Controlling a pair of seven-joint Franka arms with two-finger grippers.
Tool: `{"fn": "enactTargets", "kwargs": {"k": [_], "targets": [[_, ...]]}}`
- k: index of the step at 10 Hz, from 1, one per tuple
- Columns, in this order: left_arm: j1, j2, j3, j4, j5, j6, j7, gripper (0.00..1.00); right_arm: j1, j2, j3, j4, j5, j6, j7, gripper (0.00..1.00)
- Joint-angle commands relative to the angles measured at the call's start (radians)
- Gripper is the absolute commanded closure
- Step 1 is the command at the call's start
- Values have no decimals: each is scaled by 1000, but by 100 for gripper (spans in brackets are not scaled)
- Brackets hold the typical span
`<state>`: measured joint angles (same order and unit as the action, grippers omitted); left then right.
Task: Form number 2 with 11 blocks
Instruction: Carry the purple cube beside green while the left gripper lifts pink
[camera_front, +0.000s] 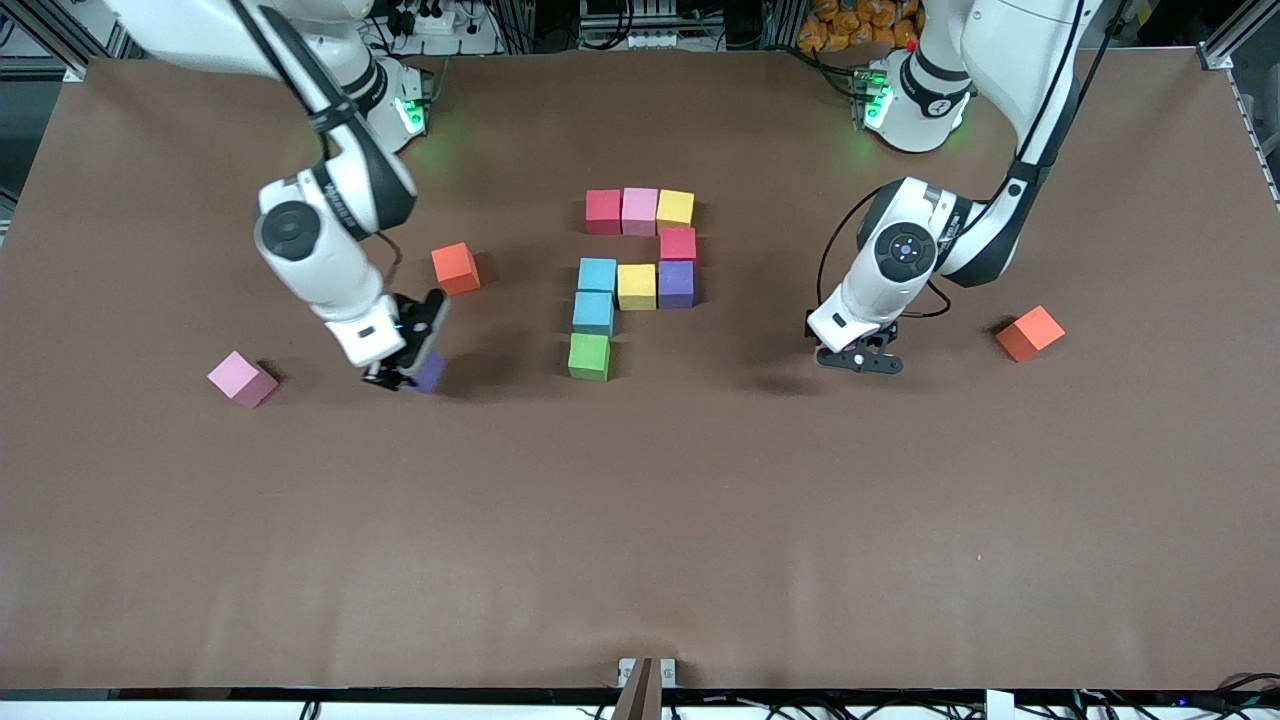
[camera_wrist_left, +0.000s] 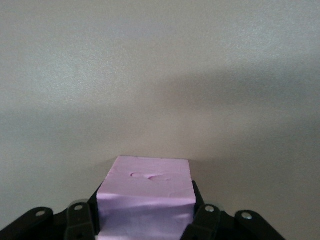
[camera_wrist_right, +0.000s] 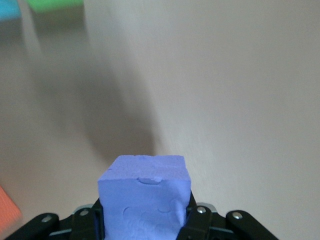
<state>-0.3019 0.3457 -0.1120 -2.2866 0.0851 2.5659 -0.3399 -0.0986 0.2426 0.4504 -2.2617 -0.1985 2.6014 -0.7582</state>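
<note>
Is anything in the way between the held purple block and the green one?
Nothing visible. The right gripper holds the purple block; bare table lies between it and the green block. The orange cube sits farther from the camera, off that line. The left gripper grips a pink block.

Non-task stuff only: brown desk, matte cover, bare over most of the half nearest the front camera.

Two orange cubes on it. First orange cube sits near the right arm's fingers, apart from them, farther from the front camera than they are and a touch toward the middle of the desk. Its corner shows at the edge of the right wrist view.

Second orange cube is at the left arm's end, well apart from the left arm's fingers, turned at an angle to the desk edge.

Cables and rack clutter along the robots' edge of the desk, details unclear.
</note>
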Motion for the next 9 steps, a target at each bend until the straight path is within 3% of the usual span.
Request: {"fn": "enactTargets", "kwargs": {"k": [1, 5, 7, 9], "targets": [[3, -22, -5, -16, -28, 3, -74, 100, 144, 33, -6, 129, 2, -111, 193, 67], [47, -30, 6, -2, -33, -12, -385, 100, 373, 190, -12, 431, -7, -277, 403, 65], [61, -45, 6, 30, -33, -23, -660, 100, 489, 263, -73, 549, -9, -285, 444, 65], [99, -50, 6, 79, -33, -122, -766, 100, 583, 305, -143, 609, -15, -287, 444, 65]]}}
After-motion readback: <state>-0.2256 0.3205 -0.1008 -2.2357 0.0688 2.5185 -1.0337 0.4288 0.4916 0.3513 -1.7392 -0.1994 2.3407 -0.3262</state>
